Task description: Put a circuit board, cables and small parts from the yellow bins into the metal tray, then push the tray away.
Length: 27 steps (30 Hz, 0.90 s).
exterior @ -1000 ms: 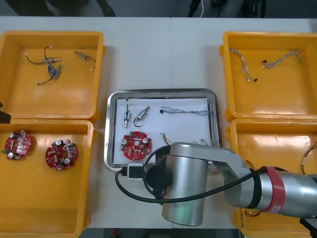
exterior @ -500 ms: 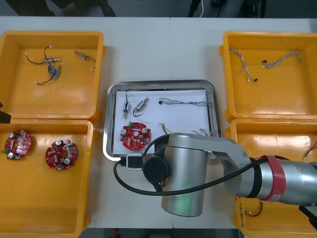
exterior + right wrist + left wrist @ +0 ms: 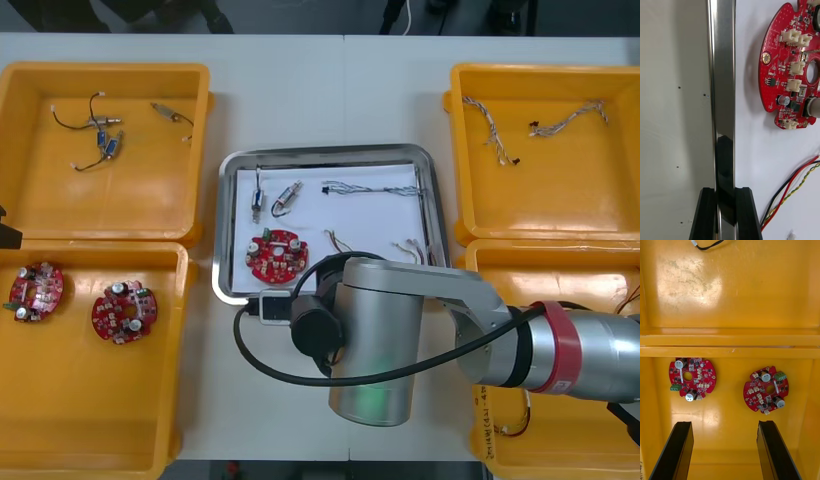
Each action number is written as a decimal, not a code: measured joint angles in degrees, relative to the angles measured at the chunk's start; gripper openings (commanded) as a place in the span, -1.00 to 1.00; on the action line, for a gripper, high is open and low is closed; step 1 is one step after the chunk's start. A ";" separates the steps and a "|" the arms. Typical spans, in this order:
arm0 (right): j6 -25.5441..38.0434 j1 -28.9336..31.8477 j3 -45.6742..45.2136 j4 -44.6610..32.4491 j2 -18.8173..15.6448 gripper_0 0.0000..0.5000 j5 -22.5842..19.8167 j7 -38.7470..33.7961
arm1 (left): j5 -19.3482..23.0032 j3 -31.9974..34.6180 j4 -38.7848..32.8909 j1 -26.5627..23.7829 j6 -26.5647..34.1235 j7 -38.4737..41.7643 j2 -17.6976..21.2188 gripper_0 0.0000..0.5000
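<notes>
As its black fingers [image 3: 707, 213] pinch the near rim of the metal tray [image 3: 330, 153], one inside the tray and one on the table side, the right gripper [image 3: 725, 193] has the rim filling the narrow gap between them. Just inside that rim lie a round red circuit board [image 3: 790, 67] and a red and yellow cable [image 3: 790, 187]. Deeper in the tray sit two small metal parts [image 3: 258, 197] and a twisted blue and white cable [image 3: 370, 188], so loading looks complete. The tray's long axis runs side to side, and bare table [image 3: 300, 90] lies beyond its far rim, where a push square to the gripped rim would send it. Left of the tray, the left gripper [image 3: 723, 423] hangs wide open and empty high above a yellow bin [image 3: 730, 405], over two spare boards [image 3: 692, 378], the farther arm from the job.
</notes>
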 measured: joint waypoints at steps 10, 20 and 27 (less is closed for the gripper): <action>-1.47 -2.62 0.18 6.09 -0.10 -0.48 0.88 0.00 | 0.00 0.00 0.00 0.00 0.00 0.00 0.00 1.00; -4.23 -4.40 0.28 8.52 -0.10 -0.48 1.04 0.00 | 0.00 0.00 -0.01 0.00 0.00 0.00 0.00 1.00; -6.72 -5.03 0.28 9.06 -0.10 -0.49 1.05 0.00 | 0.00 0.00 -0.01 0.00 0.00 0.00 0.00 1.00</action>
